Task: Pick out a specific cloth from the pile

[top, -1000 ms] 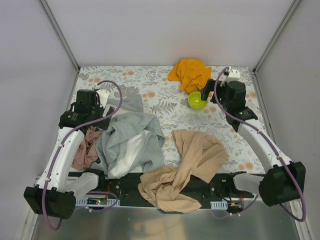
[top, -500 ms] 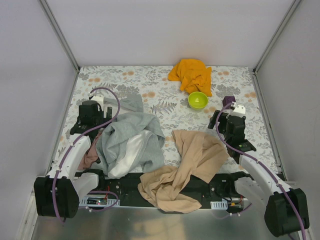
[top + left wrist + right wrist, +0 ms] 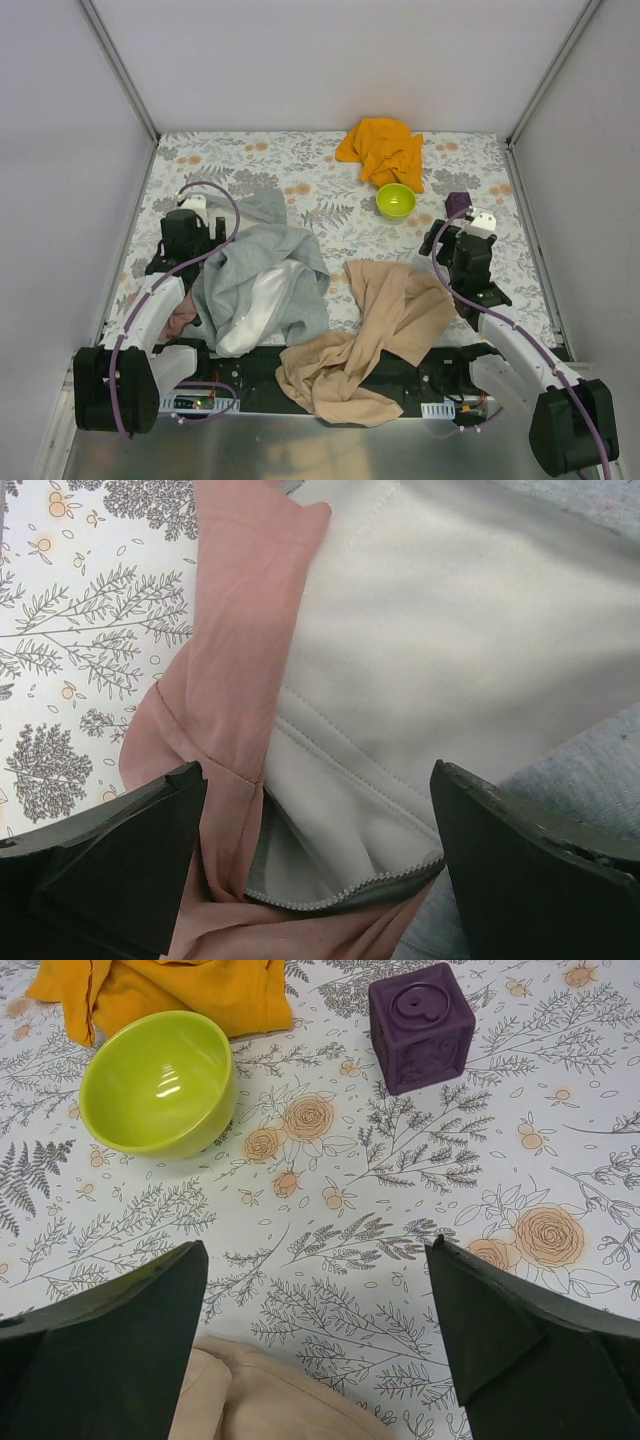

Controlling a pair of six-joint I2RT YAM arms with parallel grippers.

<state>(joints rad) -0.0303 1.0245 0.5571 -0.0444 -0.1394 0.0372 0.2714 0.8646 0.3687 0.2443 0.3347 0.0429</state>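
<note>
The orange-yellow cloth (image 3: 381,149) lies crumpled at the far middle-right of the table, apart from the pile; its edge shows at the top of the right wrist view (image 3: 170,990). The pile (image 3: 262,282) of grey, white and pink garments lies at the near left, with a tan-beige garment (image 3: 378,330) beside it. My left gripper (image 3: 184,262) is open and empty over the pile's left side, above pink cloth (image 3: 215,680) and white lining (image 3: 430,630). My right gripper (image 3: 462,262) is open and empty over bare table, near the tan garment's corner (image 3: 270,1400).
A lime-green bowl (image 3: 395,200) (image 3: 160,1085) stands just in front of the orange cloth. A purple cube (image 3: 458,204) (image 3: 421,1025) sits to its right. White walls close the floral-patterned table (image 3: 300,190) on three sides.
Both arms are about where they were a moment ago. The right gripper is still near the bowl and cube; the left gripper is still over the pile's left side. The cloths have not moved.
</note>
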